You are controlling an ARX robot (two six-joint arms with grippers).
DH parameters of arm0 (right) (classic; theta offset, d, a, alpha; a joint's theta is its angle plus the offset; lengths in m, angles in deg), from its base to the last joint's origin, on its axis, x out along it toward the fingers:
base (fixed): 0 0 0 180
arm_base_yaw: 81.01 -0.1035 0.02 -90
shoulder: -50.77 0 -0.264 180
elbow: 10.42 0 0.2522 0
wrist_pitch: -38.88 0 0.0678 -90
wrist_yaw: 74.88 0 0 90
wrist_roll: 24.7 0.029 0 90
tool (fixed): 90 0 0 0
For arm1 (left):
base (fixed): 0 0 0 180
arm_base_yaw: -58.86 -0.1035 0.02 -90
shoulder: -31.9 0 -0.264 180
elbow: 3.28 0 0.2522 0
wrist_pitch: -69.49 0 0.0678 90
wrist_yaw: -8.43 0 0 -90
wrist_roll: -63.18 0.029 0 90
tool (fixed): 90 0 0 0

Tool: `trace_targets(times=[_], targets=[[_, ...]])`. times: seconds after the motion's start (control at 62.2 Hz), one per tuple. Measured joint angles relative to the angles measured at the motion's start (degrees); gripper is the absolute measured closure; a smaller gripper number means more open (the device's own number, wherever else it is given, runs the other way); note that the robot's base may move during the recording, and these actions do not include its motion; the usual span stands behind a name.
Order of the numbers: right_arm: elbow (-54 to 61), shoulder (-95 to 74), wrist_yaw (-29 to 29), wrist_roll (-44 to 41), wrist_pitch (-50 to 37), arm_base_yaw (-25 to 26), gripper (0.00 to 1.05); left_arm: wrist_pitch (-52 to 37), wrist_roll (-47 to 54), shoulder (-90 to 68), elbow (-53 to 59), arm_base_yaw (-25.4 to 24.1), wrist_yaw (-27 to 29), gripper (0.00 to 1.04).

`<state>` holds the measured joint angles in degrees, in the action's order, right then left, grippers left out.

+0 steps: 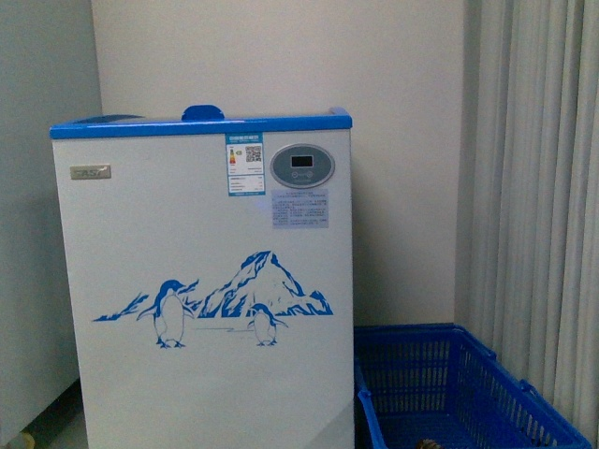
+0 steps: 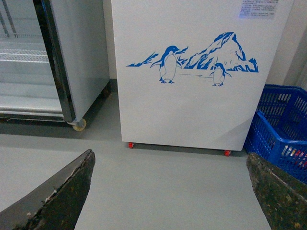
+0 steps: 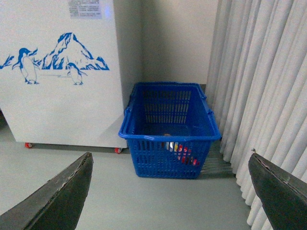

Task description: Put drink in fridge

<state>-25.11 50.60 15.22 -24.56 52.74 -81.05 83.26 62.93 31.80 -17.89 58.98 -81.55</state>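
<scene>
The fridge (image 1: 201, 281) is a white chest freezer with a blue top rim (image 1: 201, 124) and a penguin-and-mountain picture. It also shows in the left wrist view (image 2: 192, 105) and the right wrist view (image 3: 57, 105). Its lids and inside are hidden from here. The drink (image 3: 182, 154) shows only in part, as red label colours through the mesh of the blue basket (image 3: 170, 137). My left gripper (image 2: 169, 155) is open and empty above the floor in front of the fridge. My right gripper (image 3: 170, 155) is open and empty, facing the basket from a distance.
The blue mesh basket (image 1: 468, 383) stands on the floor right of the fridge, by the wall. A pale curtain (image 1: 533, 187) hangs on the right. A tall cabinet with shelves (image 2: 29, 62) stands left of the fridge. Grey floor (image 2: 168, 191) lies in front.
</scene>
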Motion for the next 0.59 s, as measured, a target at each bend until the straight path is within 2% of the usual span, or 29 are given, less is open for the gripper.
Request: trace_targets(times=[0.594], targets=[[0.0,0.0,0.0,0.0,0.0,0.0,0.07,0.0,0.0,0.0,0.0,0.0,0.0,0.08]])
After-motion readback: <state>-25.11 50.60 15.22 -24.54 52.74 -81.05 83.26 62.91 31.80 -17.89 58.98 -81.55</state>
